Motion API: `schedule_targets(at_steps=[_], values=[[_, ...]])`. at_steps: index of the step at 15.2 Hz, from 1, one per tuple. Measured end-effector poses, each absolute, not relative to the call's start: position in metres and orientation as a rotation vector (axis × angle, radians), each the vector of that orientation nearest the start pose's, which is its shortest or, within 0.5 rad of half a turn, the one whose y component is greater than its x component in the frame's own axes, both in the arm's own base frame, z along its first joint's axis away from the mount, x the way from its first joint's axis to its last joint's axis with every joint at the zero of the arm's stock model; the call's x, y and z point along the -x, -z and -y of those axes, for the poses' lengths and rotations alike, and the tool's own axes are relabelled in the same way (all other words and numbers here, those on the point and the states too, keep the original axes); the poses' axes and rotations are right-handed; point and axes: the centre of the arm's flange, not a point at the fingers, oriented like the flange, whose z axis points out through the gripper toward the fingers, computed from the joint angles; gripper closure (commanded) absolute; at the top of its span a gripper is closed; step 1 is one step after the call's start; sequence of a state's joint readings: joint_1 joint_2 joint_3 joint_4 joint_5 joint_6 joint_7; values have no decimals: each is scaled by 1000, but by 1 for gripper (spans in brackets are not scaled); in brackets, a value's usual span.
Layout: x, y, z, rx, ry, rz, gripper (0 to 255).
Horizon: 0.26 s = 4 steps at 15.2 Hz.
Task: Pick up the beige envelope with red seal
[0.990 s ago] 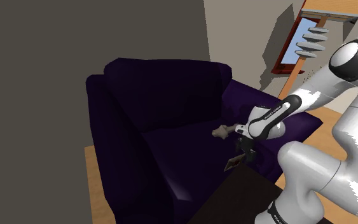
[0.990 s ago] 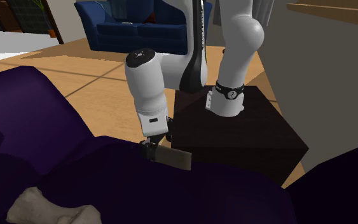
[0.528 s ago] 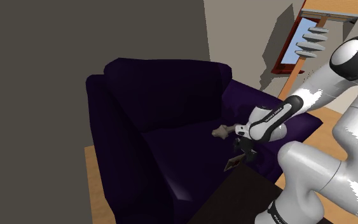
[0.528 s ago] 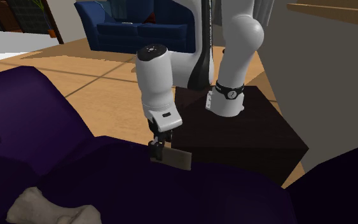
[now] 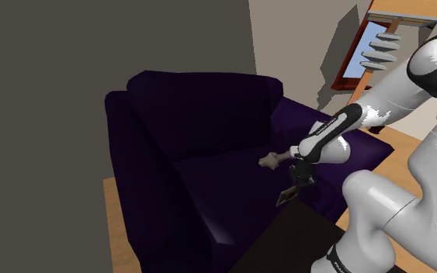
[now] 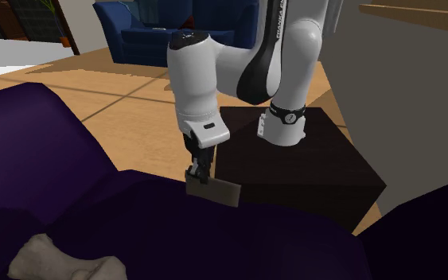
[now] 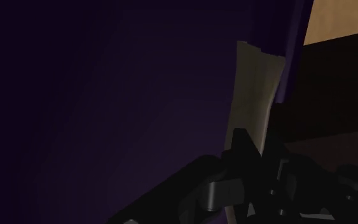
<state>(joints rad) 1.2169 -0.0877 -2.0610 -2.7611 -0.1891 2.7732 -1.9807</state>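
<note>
A beige envelope (image 6: 216,192) stands on edge at the front rim of the dark purple sofa (image 6: 63,215), close to the black stand (image 6: 309,171). My black gripper (image 6: 197,172) comes down on its upper corner and is shut on it. In the shoulder view the gripper (image 5: 296,178) sits just above the envelope (image 5: 286,197), which hangs tilted at the seat's front edge. In the wrist view the two fingers (image 7: 245,150) clasp the pale envelope (image 7: 252,95), which runs away from the gripper (image 7: 260,154) along the sofa edge. Its seal is hidden.
A pale bone-shaped object (image 5: 269,161) lies on the sofa seat behind the gripper, also seen as the bone-shaped object (image 6: 55,258) in the second exterior view. A blue sofa (image 6: 166,32) stands across the wooden floor (image 6: 126,103). Sofa back and armrests enclose the seat.
The fingers have closed on the envelope's upper corner. The forearm and wrist have swung higher, and the envelope now hangs slightly tilted from the gripper.
</note>
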Motion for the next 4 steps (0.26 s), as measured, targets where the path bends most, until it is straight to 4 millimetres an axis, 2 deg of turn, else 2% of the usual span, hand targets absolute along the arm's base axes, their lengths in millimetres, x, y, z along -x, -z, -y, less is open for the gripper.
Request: schedule_targets(at_steps=[4], values=[[-269,-220,277,2469,11,1900,255]])
